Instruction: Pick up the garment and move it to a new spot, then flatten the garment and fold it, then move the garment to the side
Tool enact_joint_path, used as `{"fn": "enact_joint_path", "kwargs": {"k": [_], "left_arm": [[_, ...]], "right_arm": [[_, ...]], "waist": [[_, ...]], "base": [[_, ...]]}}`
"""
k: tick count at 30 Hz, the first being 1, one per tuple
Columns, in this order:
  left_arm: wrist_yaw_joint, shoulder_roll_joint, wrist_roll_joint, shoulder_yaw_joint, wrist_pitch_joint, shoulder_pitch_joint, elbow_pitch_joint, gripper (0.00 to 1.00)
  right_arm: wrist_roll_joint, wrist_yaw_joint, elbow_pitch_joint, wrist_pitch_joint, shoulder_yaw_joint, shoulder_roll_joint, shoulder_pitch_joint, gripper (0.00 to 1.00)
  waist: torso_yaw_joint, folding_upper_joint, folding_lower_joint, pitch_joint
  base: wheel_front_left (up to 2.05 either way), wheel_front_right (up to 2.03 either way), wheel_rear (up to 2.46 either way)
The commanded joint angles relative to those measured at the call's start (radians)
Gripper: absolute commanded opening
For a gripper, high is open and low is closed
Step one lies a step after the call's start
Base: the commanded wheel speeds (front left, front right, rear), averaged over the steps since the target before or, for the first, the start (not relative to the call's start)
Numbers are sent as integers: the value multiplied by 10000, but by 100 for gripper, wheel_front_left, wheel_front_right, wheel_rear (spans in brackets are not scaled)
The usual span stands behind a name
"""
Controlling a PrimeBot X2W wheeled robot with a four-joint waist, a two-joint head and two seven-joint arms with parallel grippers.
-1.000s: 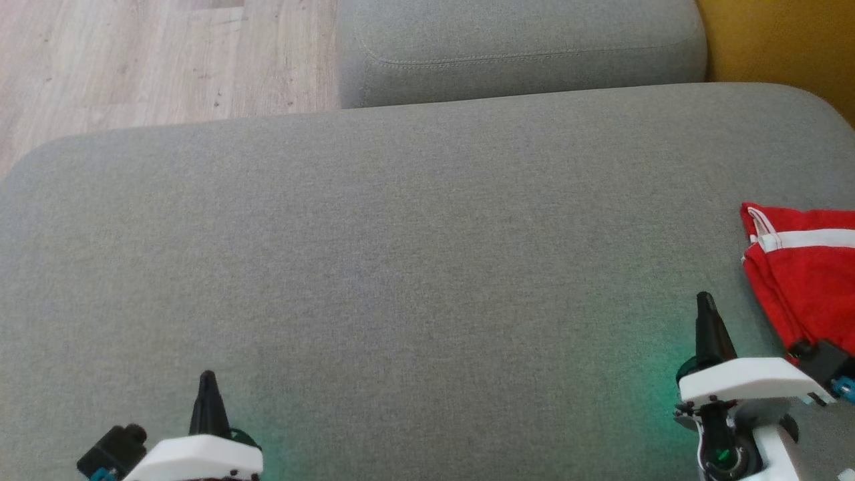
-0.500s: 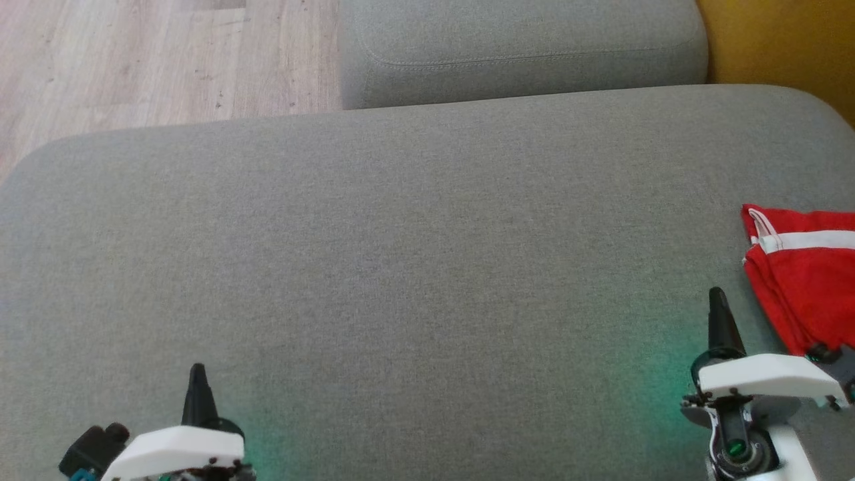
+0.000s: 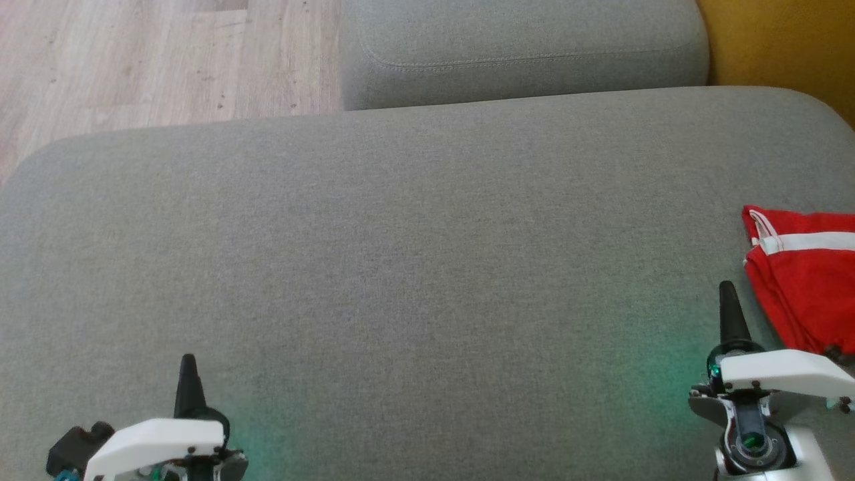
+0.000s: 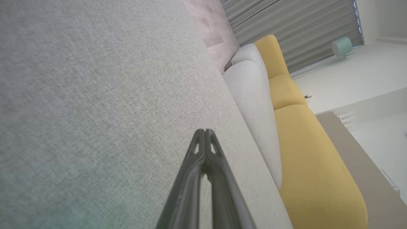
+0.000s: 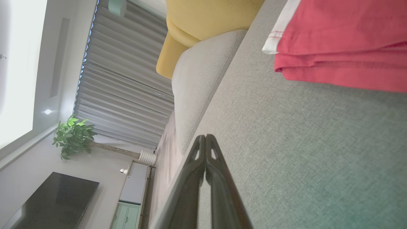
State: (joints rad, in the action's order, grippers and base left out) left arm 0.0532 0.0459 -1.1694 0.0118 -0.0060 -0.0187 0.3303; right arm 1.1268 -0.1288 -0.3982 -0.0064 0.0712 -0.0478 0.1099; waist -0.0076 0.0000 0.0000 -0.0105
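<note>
The garment (image 3: 805,280) is red with a white stripe and lies folded at the right edge of the grey sofa seat (image 3: 414,254); the right wrist view shows the garment (image 5: 343,47) at its upper right. My right gripper (image 3: 728,294) stands just left of it, apart from the cloth, shut and holding nothing; its tips (image 5: 205,137) meet over bare seat. Low on the left, my left gripper (image 3: 188,364) is shut and empty too, its tips (image 4: 205,132) together above the seat fabric.
A grey cushion (image 3: 521,47) lies beyond the seat, with wooden floor (image 3: 153,60) at the upper left and a yellow sofa part (image 3: 781,40) at the upper right. The seat's wide middle stretches between my two grippers.
Both grippers have slid outward: the left one slightly up and to the left, the right one to the right and slightly up, closer to the garment. The garment has stayed put.
</note>
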Motion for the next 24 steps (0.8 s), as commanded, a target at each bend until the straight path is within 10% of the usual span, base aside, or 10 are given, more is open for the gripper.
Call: {"fn": "enact_joint_path", "kwargs": {"k": [1, 24], "left_arm": [[84, 36, -266, -330, 76, -509, -375, 0], [501, 40, -2751, -893, 754, -742, -660, 0]], "right_arm": [[318, -13, 446, 89, -85, -27, 177, 0], [3032, -17, 1102, 758, 224, -25, 59, 0]], "waist": [[2, 0, 0, 2], [47, 0, 0, 45]], "base": [[0, 0, 0], [0, 0, 0]]}}
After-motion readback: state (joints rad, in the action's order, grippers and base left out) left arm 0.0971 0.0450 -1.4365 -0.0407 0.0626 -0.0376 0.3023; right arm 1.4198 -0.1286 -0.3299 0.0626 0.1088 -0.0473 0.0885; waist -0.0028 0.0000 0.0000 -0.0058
